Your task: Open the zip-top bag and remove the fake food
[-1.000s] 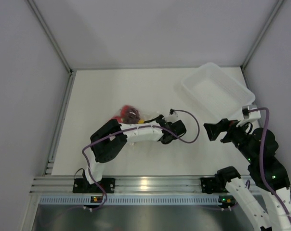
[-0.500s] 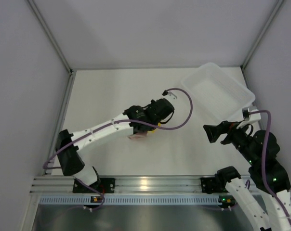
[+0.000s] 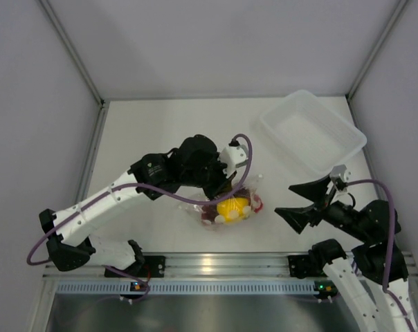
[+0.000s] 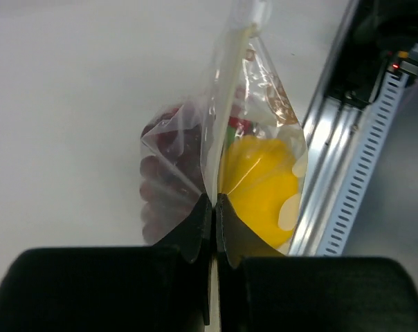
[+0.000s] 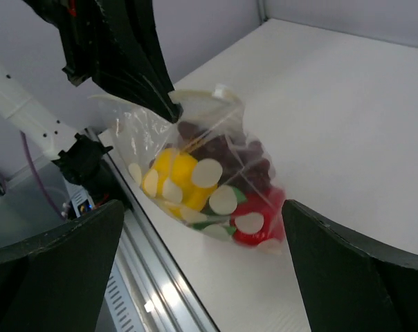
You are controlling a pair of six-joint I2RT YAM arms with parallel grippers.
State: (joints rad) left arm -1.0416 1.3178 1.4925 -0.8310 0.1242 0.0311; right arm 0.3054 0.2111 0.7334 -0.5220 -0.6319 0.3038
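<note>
The zip-top bag (image 3: 230, 204) hangs lifted over the table's near middle, its lower part bulging with the fake food. My left gripper (image 3: 221, 188) is shut on the bag's upper edge; in the left wrist view the jaws pinch the plastic (image 4: 214, 207). Inside I see a yellow pepper (image 4: 261, 180), dark purple grapes (image 4: 167, 173) and a red piece (image 5: 254, 214). My right gripper (image 3: 302, 200) is open and empty, to the right of the bag and pointing at it; the bag (image 5: 202, 176) shows between its spread fingers.
A rigid clear rectangular tray (image 3: 313, 130) stands at the back right. The aluminium rail (image 3: 209, 264) runs along the table's near edge, just below the bag. White walls close in the left, back and right sides.
My left arm has swung toward the near edge and lifted the bag up off the table. My right gripper has come forward to the left, toward the bag, jaws wide.
</note>
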